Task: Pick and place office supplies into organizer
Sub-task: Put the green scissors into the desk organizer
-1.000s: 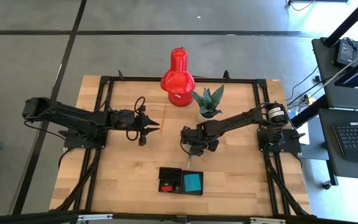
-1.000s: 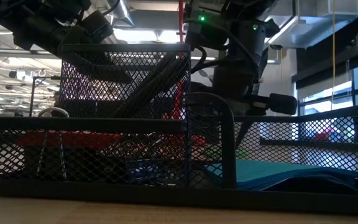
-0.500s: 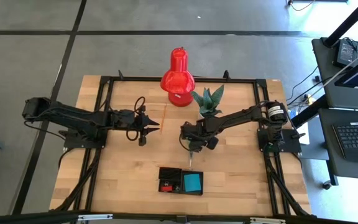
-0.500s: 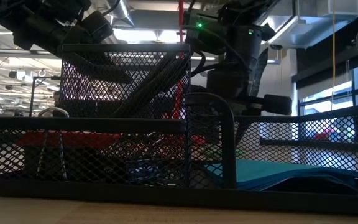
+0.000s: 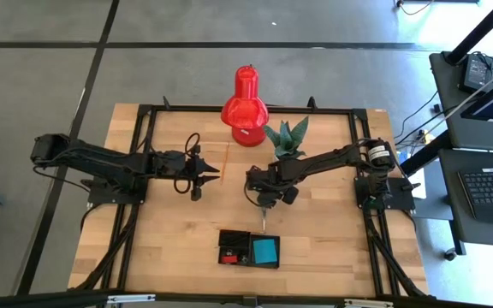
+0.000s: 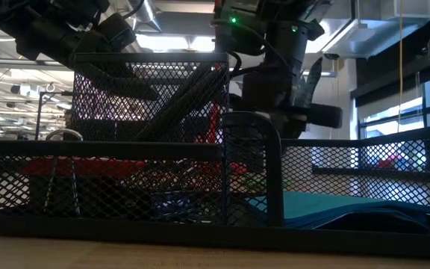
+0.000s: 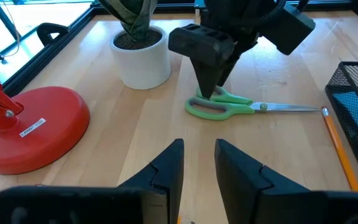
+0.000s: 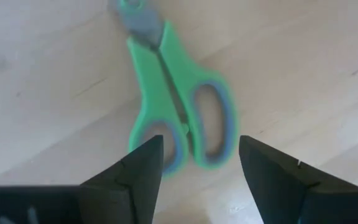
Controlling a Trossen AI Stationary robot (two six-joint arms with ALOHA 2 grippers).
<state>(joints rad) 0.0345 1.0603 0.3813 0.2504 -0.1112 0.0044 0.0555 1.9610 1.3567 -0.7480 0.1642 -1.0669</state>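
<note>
My right claw [image 8: 197, 165] hangs spread just above the green-handled scissors [image 7: 229, 106], which lie flat on the desk [image 5: 169, 248] near the white-potted plant [image 7: 140, 53]. My left claw [image 7: 197, 168] waits apart, fingers slightly parted, pinching nothing. The organizer [image 5: 249, 249] sits near the desk's front edge.

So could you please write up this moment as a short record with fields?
right tool: open, above the handles of the scissors, which lie flat on the table
left tool: waiting over the table's left half, empty
organizer: near the table's front edge, holding a blue note pad and a small red piece
pencil: on the table beside the organizer
other things: red lamp, potted plant
</note>
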